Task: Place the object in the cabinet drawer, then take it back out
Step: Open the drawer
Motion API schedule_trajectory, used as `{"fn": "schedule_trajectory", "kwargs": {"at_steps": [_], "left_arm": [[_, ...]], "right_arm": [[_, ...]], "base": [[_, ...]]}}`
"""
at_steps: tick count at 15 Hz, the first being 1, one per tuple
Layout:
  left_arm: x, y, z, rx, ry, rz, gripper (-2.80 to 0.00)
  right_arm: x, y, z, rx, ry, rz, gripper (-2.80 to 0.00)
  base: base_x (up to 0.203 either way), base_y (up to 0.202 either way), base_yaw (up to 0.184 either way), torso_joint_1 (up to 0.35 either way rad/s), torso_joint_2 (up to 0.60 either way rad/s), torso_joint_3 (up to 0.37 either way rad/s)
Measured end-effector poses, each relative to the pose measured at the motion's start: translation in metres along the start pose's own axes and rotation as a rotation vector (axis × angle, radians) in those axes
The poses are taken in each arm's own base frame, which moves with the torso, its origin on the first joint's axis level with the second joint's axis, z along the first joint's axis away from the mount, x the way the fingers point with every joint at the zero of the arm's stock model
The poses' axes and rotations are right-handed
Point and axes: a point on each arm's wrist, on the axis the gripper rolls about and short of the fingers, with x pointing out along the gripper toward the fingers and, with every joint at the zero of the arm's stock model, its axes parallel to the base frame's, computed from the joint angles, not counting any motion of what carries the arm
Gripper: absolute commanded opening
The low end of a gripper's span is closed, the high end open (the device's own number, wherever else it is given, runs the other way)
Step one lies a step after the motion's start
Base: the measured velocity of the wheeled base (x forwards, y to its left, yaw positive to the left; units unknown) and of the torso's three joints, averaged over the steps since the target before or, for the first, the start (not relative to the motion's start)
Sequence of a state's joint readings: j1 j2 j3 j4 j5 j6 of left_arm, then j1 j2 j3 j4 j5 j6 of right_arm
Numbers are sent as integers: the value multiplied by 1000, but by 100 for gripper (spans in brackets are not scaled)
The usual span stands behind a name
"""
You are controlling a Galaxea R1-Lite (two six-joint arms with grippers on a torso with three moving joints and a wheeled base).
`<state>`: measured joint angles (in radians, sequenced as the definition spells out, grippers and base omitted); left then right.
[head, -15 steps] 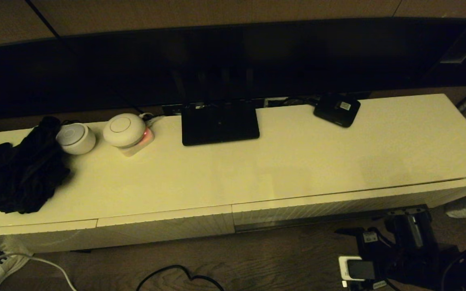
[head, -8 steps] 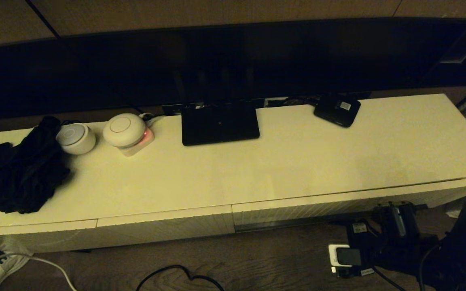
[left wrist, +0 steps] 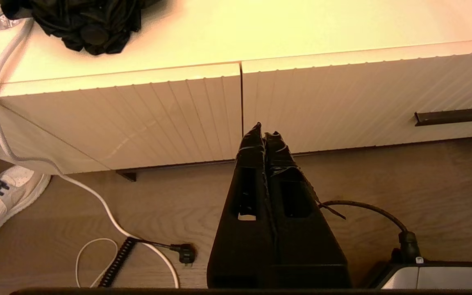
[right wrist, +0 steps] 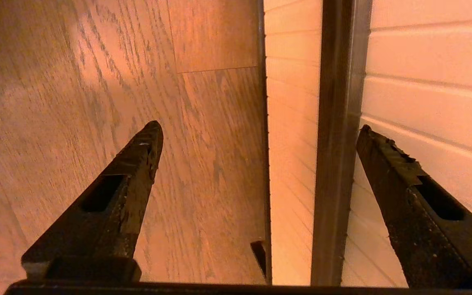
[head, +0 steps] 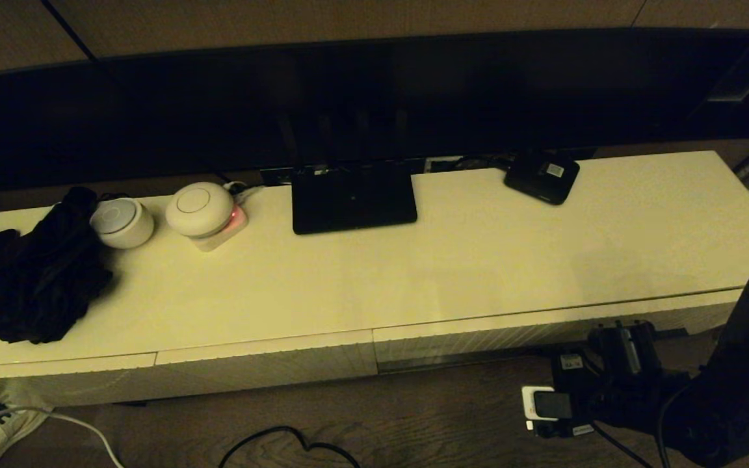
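Cream-white ribbed fronts are seen along the low cabinet point(head: 413, 273). The cabinet drawer point(head: 543, 328) on the right is shut, its dark handle bar point(right wrist: 336, 143) lying between the spread fingers of the right gripper point(right wrist: 260, 131), which hangs low before that front and grips nothing. The left gripper point(left wrist: 265, 133) is parked above the wooden floor point(left wrist: 137, 213) with its fingers pressed together, pointing at the seam between the two drawer fronts. The organiser box is not seen in any view.
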<state>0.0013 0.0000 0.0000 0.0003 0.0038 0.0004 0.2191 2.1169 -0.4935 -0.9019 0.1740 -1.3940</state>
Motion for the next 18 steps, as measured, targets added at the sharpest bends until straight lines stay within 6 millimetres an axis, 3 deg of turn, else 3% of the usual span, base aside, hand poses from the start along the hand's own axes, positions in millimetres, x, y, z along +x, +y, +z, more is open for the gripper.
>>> {"fn": "schedule_trajectory", "kwargs": {"at_steps": [12,18], "left_arm": [[0,0,0,0,0,0,-280],[0,0,0,0,0,0,-280]], "right_arm": [[17,-3,-5,6,7,2,0],[16,7,-7,14,14,37,0]], "base": [[0,0,0,0,0,0],[0,0,0,0,0,0]]}}
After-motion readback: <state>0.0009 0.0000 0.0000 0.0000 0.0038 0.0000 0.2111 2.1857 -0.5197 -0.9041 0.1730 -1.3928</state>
